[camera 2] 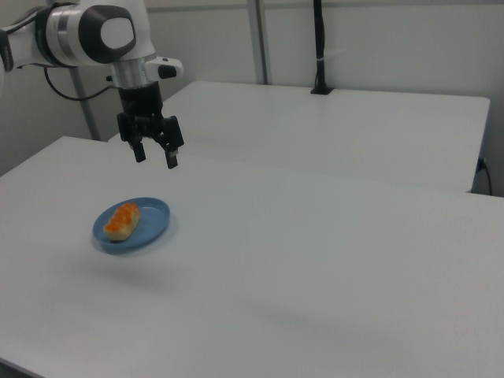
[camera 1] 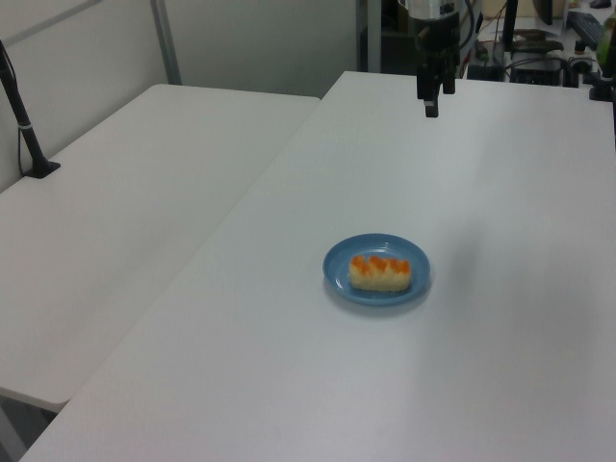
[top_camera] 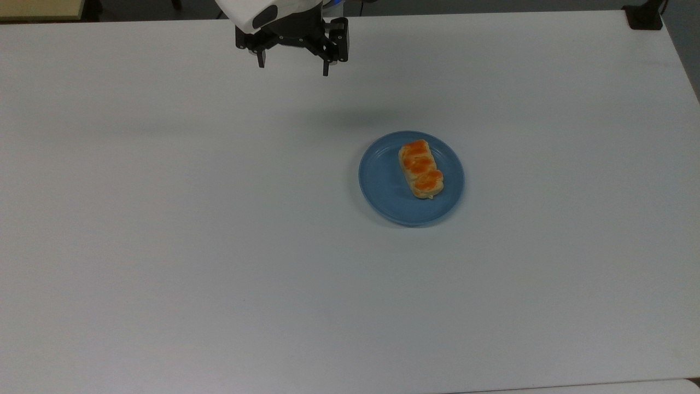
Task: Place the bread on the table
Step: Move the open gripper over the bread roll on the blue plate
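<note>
Bread [top_camera: 420,168], judged light, soft and best pinched gently across its narrow width, was seen lying on the blue plate [top_camera: 383,189] well apart from the raised gripper [top_camera: 293,64], whose jaws were held apart.

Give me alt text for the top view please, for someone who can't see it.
A small bread with orange patches lies on a round blue plate on a white table. An open, empty gripper hangs near the top view's upper edge, well apart from the plate.

No readable text, label, brand, number or sign appears on anything here.
</note>
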`<action>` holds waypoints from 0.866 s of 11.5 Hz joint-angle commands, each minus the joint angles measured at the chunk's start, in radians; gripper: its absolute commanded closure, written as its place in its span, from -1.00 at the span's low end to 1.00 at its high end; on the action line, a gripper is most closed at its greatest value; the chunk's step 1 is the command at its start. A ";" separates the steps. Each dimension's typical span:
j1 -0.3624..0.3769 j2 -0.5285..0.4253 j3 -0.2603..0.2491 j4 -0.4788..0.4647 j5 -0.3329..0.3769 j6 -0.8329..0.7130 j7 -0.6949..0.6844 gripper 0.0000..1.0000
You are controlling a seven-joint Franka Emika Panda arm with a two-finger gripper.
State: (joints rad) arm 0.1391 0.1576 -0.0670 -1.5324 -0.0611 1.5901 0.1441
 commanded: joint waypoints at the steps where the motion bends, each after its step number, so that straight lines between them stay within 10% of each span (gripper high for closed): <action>1: 0.008 -0.033 -0.016 -0.029 -0.003 0.028 -0.001 -1.00; 10: 0.011 -0.024 -0.008 -0.023 0.001 0.034 -0.014 -1.00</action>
State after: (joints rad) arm 0.1359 0.1521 -0.0709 -1.5294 -0.0612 1.5909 0.1441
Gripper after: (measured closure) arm 0.000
